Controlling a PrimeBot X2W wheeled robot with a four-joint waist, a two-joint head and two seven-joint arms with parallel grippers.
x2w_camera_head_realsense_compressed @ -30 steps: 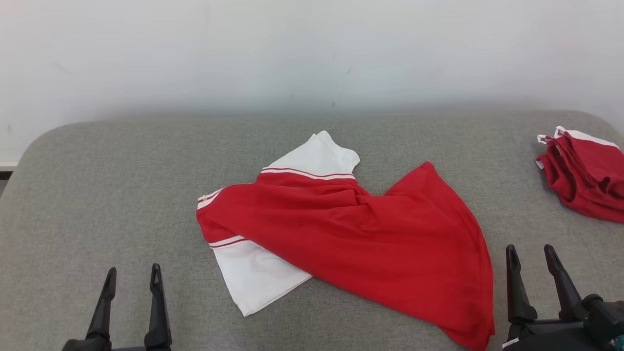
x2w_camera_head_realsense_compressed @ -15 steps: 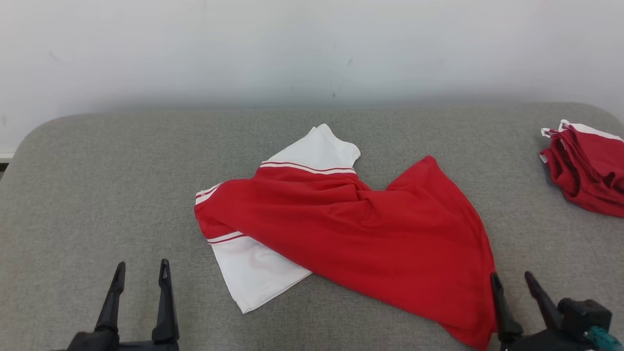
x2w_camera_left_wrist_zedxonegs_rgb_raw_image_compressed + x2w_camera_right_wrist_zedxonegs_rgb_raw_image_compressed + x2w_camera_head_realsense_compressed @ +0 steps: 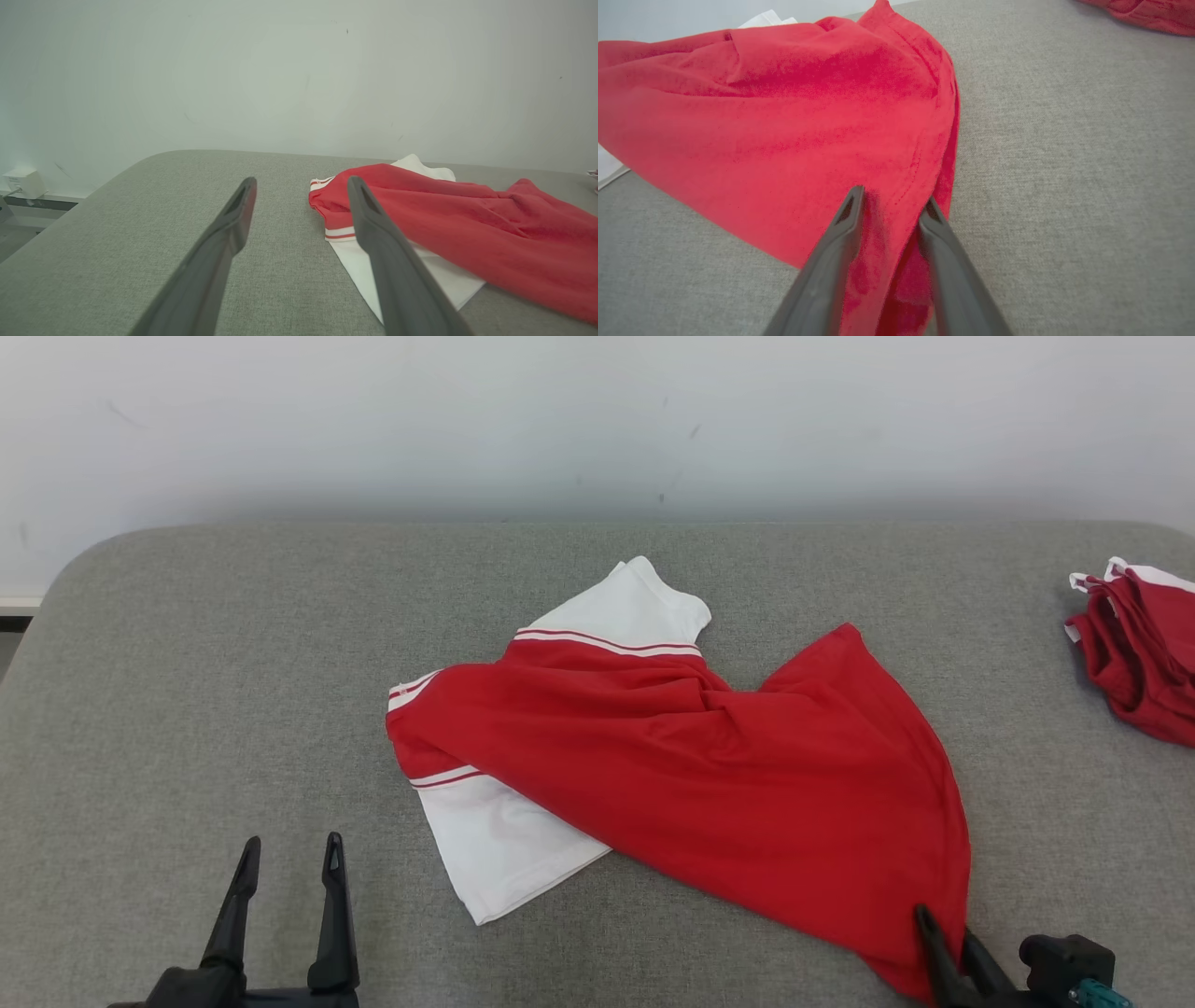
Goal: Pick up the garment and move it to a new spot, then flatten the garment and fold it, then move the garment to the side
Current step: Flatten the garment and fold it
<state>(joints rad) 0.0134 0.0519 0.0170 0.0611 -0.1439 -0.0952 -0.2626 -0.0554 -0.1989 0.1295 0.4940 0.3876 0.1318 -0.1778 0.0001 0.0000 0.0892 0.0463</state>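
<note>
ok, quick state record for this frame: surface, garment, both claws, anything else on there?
surface: grey padded table
garment: red and white shirt, crumpled, not folded, near the table's middle
left claw: open, over bare table, apart from the garment
right claw: at the garment's near right corner, jaws partly apart astride the red hem; grip not confirmed
other: red and white clothes pile at the far right
stage: first pick-up not yet done

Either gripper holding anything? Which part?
Nothing held. Left gripper open, clear of the shirt. Right gripper straddles its near hem corner, jaws apart.
</note>
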